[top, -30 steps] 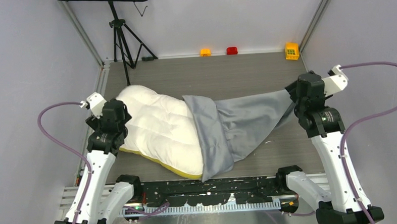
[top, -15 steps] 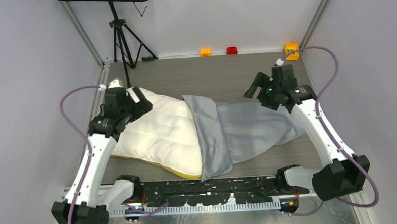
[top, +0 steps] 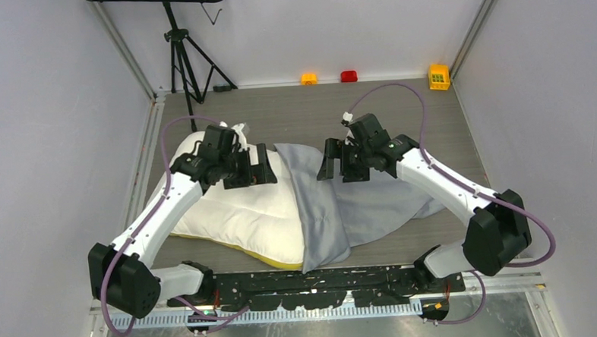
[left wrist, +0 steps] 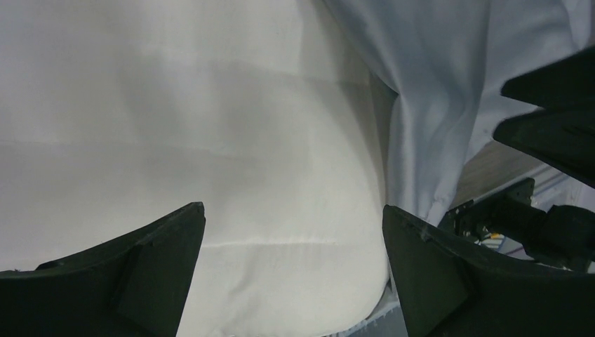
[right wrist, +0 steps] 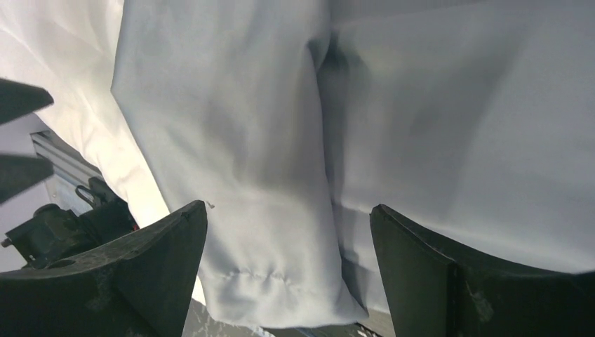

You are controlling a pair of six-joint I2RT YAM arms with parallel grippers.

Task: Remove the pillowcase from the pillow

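The white quilted pillow (top: 229, 206) with a yellow edge lies on the left of the table, its right end out of the grey-blue pillowcase (top: 373, 199), whose open hem lies along that end. My left gripper (top: 259, 172) is open and empty above the pillow's far part, just left of the hem; its view shows the white pillow (left wrist: 210, 140) and grey fabric (left wrist: 435, 91). My right gripper (top: 332, 165) is open and empty above the pillowcase near its far edge; its view shows the pillowcase hem (right wrist: 266, 210) between the jaws.
Small yellow (top: 308, 78), red (top: 348, 76) and yellow-green (top: 438, 76) blocks sit at the table's far edge. A black tripod (top: 186, 59) stands at the far left. Grey walls close in on both sides. A black rail (top: 315, 278) runs along the near edge.
Both arms swung inward from the table's sides to the middle. The right gripper let go of the pillowcase's end, which dropped flat. The left gripper moved from the pillow's left end over its top.
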